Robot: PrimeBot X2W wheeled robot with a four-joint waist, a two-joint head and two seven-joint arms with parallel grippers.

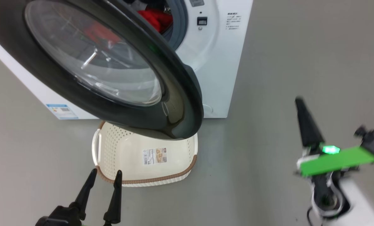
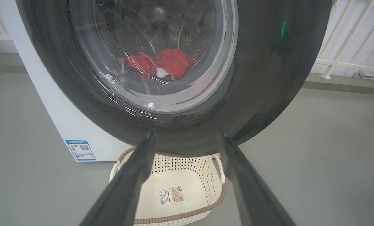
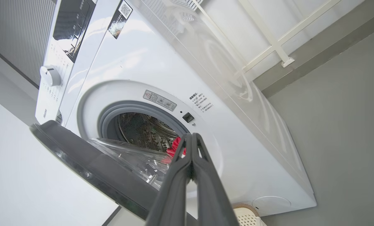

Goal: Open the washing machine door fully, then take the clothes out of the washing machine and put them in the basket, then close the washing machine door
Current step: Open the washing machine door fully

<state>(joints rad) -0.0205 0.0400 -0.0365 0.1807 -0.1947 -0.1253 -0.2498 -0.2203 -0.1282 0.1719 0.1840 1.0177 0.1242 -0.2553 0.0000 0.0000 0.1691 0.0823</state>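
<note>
The washing machine door stands partly open. Its wide black rim hangs over the far part of the basket. The basket sits on the grey floor, just in front of the washing machine, and a sticker shows on its inside bottom. The red clothes lie inside the drum; in the left wrist view they show through the door glass. The left tool is low, near the basket's front rim. It is released, with its two fingers spread apart and nothing between them. The right tool is well apart from the door, on the right side. It is clenched, finger against finger, and grasps nothing.
</note>
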